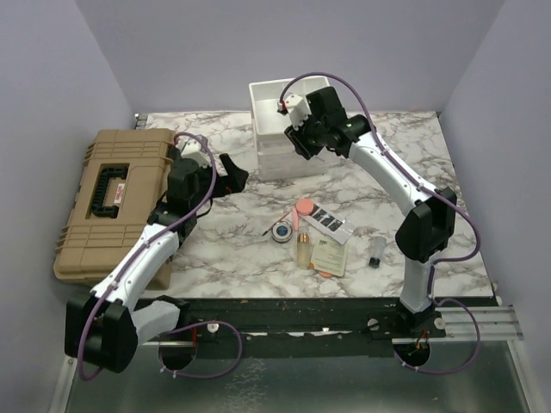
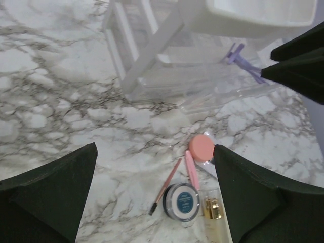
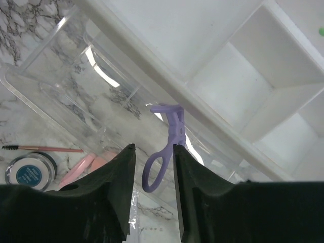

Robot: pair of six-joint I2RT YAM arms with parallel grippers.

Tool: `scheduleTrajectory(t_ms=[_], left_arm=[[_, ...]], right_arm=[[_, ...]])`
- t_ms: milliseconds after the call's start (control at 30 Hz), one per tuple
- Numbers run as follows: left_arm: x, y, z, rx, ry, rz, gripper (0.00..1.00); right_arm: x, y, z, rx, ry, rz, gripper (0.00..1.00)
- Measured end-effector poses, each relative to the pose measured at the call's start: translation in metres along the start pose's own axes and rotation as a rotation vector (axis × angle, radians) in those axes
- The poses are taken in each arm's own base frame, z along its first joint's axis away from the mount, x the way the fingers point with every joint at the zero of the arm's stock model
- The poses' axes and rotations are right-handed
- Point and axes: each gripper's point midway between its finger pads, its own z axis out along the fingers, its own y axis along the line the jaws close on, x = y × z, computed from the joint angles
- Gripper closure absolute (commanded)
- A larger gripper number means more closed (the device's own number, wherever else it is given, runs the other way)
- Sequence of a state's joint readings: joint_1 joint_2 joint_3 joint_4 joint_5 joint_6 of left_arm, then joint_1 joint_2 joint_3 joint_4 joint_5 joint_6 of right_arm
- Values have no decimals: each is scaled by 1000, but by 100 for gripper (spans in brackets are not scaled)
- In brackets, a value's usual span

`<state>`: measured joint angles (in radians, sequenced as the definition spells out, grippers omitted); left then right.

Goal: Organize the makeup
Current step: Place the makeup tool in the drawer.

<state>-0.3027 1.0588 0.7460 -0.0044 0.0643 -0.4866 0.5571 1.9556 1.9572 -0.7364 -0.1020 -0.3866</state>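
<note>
The makeup lies in a cluster on the marble: a round blue compact (image 1: 281,232), a pink puff (image 1: 303,209), an amber bottle (image 1: 304,249), a black strip palette (image 1: 329,221), a cream sachet (image 1: 329,255) and a dark vial (image 1: 376,251). My left gripper (image 1: 231,176) is open and empty, up and left of the cluster; its wrist view shows the compact (image 2: 182,201) and puff (image 2: 201,147) between its fingers. My right gripper (image 3: 154,147) is at the organizer's clear drawer (image 3: 61,66), narrowly open. A purple eyelash curler (image 3: 164,152) sits between its fingers, touching the right one.
The white compartmented organizer (image 1: 267,95) stands at the back centre. A big tan hard case (image 1: 103,202) lies at the left, beside my left arm. A thin brush (image 2: 164,187) and a pink tube (image 2: 192,169) lie by the compact.
</note>
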Motion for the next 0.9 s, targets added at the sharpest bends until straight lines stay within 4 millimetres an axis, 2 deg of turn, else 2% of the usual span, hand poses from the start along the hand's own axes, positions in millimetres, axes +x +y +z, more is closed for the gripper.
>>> scheduleTrajectory(t_ms=[167, 333, 433, 533, 567, 767, 900], left_arm=[[-15, -34, 27, 143, 16, -34, 1], [-28, -62, 46, 247, 23, -29, 1], [-26, -74, 51, 286, 39, -21, 2], [-20, -77, 58, 296, 62, -17, 3], [-17, -77, 60, 296, 69, -16, 3], [-6, -73, 72, 284, 104, -12, 7], [-4, -74, 79, 275, 134, 1, 9]], right_arm=[[6, 0, -6, 19, 6, 27, 58], [13, 2, -9, 28, 11, 48, 77], [18, 3, -10, 33, 4, 53, 86], [17, 2, -11, 41, -13, 51, 98], [15, 1, -11, 44, -20, 47, 99], [3, -11, -13, 91, -77, -3, 99], [4, -17, -6, 124, -93, -64, 98]])
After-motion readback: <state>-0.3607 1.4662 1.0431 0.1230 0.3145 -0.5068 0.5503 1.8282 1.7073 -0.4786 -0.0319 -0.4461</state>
